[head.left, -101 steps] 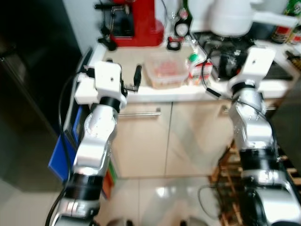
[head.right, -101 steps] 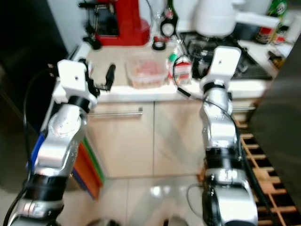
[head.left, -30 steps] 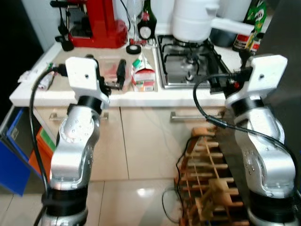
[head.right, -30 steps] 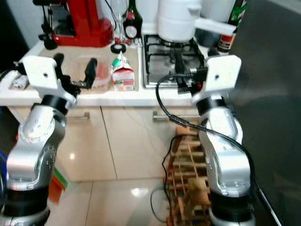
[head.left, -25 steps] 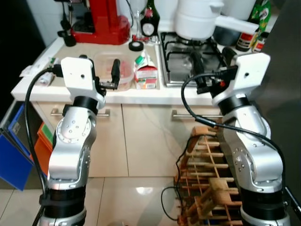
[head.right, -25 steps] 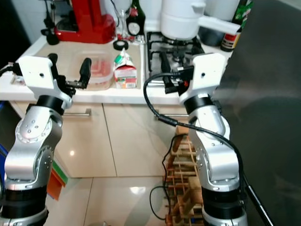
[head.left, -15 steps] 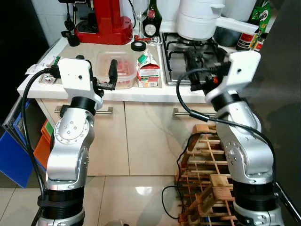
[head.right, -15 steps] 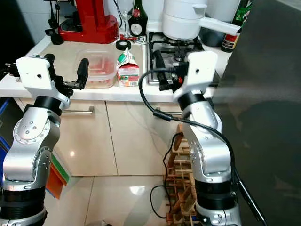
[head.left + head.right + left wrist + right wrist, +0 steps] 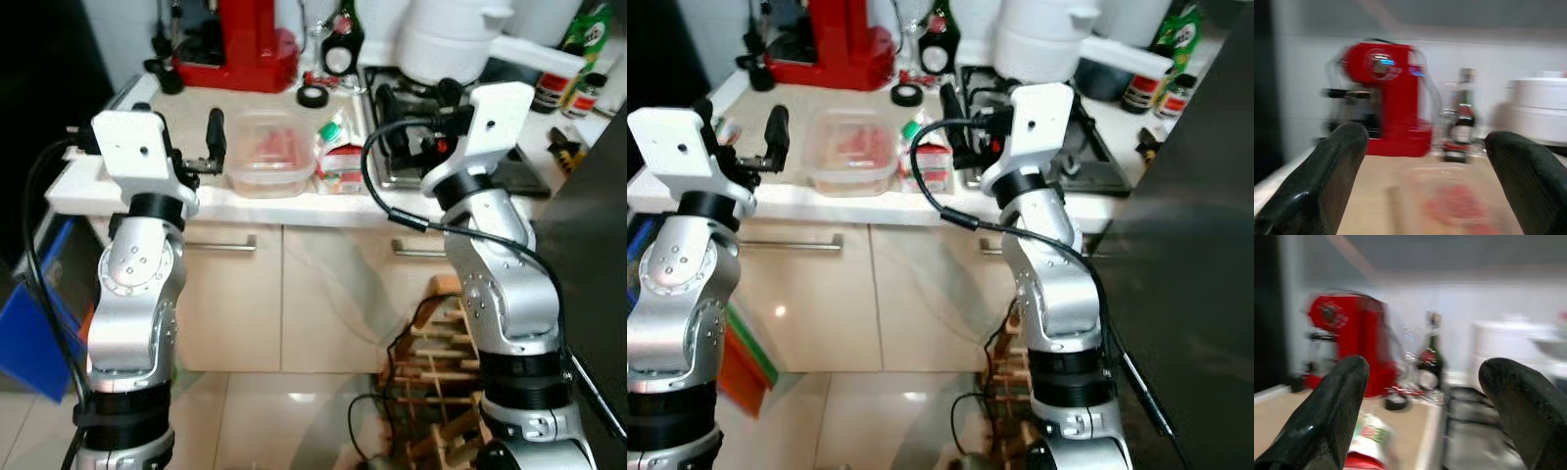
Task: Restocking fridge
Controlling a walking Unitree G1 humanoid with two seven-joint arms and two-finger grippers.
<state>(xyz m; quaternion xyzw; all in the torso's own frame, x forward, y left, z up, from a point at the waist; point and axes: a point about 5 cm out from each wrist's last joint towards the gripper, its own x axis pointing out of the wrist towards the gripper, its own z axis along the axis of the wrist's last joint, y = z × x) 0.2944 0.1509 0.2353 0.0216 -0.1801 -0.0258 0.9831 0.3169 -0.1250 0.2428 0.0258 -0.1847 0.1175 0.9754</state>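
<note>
A clear lidded container with red food sits near the front of the pale counter. Right beside it stands a small milk carton. My left gripper hovers open well above the counter, just left of the container, and the left wrist view has the container blurred between its fingers. Open and holding nothing, my right gripper hangs over the gas hob, just right of the carton.
At the back of the counter stand a red coffee machine, a tape roll, a dark bottle and a big white pot. A wooden rack stands below right, against a dark door. Blue items lie low left.
The whole view has swung as I move along the counter. My right gripper has stayed over the hob but come nearer the carton. Both grippers stay open.
</note>
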